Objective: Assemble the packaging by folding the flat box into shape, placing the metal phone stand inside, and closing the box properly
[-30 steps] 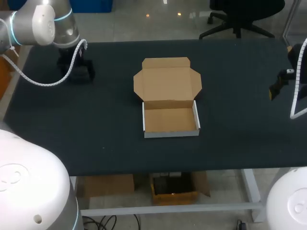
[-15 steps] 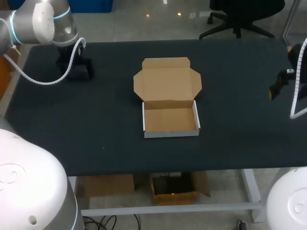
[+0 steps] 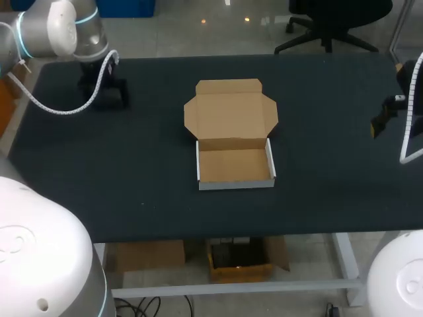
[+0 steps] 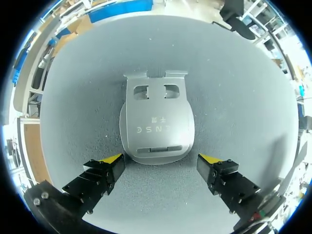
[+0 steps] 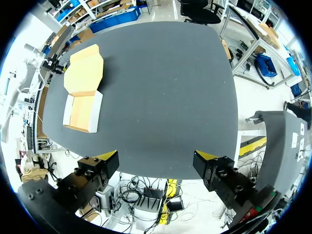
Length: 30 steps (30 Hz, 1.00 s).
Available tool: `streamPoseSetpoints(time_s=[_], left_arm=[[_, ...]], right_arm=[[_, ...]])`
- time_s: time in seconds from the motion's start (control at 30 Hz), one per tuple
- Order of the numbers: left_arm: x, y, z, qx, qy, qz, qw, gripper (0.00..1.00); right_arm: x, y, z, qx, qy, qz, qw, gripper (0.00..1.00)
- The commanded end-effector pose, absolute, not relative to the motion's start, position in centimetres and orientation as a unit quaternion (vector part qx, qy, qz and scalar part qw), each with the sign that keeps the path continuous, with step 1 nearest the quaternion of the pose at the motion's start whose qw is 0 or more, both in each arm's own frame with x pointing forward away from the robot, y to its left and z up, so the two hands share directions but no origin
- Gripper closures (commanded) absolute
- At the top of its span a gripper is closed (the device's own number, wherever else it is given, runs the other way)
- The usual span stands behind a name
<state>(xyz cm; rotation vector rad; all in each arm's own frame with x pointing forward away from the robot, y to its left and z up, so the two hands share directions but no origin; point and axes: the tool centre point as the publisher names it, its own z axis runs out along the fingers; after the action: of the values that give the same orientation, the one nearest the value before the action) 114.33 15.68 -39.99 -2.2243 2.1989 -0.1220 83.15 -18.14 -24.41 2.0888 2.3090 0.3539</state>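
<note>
The cardboard box (image 3: 234, 165) stands folded in the middle of the table, its tray open upward and its lid (image 3: 230, 111) lying flat behind it. It also shows far ahead of my right gripper (image 5: 156, 161), as the box (image 5: 84, 92). The silver metal phone stand (image 4: 157, 124) lies folded flat on the mat, just ahead of my left gripper (image 4: 161, 163), whose open fingers straddle its near end without touching it. In the head view my left gripper (image 3: 104, 92) hangs over the far left corner and hides the stand. My right gripper (image 3: 382, 119) is held open and empty at the table's right edge.
The dark table mat (image 3: 132, 172) carries only the box and the stand. A white cable (image 3: 63, 111) loops from my left arm over the far left of the table. The box tray holds nothing.
My left arm has shifted slightly toward the far left corner, and its gripper with it. The box and my right arm have not moved.
</note>
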Motion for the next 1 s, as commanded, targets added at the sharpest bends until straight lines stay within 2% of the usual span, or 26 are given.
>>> streamPoseSetpoints(time_s=[0.03,1.0], left_arm=[[115.00,15.58,-39.97,-0.710,0.703,-0.033,0.004,0.00],[115.34,15.52,-39.46,-0.706,0.708,-0.024,0.006,0.00]], right_arm=[[83.07,-18.16,-24.28,0.667,0.737,0.112,0.004,0.00],[83.07,-18.16,-24.28,0.667,0.737,0.112,0.004,0.00]])
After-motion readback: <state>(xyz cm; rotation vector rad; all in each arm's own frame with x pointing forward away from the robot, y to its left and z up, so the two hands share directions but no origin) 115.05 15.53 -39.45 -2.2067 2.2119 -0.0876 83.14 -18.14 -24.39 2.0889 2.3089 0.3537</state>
